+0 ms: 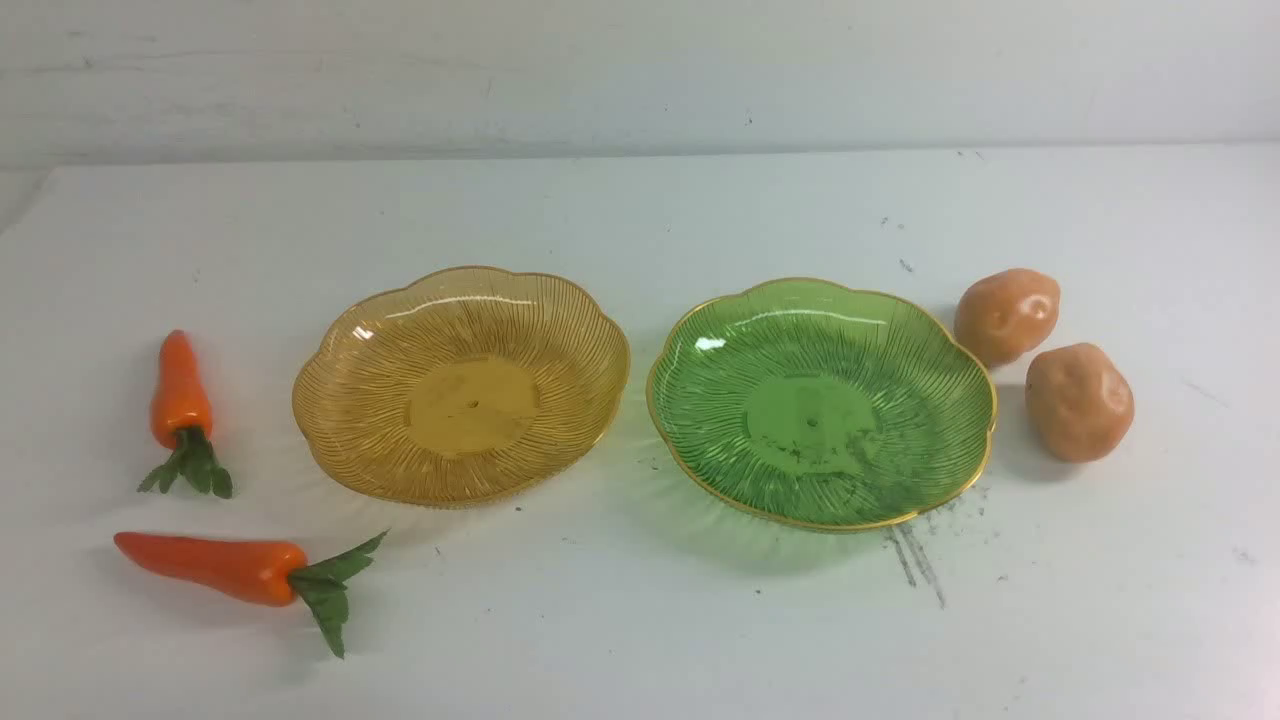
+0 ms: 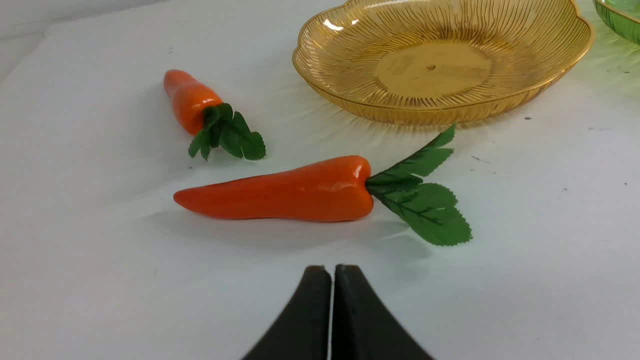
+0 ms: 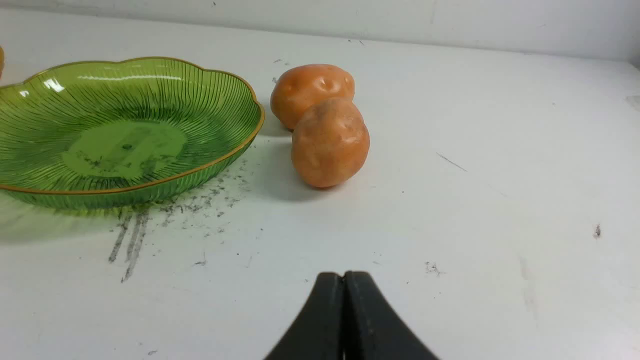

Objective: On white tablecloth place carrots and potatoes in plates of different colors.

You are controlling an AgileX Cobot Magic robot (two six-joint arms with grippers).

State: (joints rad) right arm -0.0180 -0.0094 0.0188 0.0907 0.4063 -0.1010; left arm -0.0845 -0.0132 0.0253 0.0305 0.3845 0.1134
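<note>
Evidently nothing is placed yet: upper carrot (image 1: 180,390) and lower carrot (image 1: 215,567) lie on the white tablecloth (image 1: 640,630) at the front view's left, upper potato (image 1: 1005,315) and lower potato (image 1: 1078,402) at right, amber plate (image 1: 460,385) and green plate (image 1: 820,405) empty mid-frame. Both the left gripper (image 2: 332,272) and right gripper (image 3: 344,277) hover, jaws together, empty.

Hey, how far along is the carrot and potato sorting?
Done: nothing; the amber plate and green plate hold nothing. In hand: nothing; left gripper and right gripper are shut, empty. To do: far carrot, near carrot, far potato and near potato all lie on the tablecloth.
</note>
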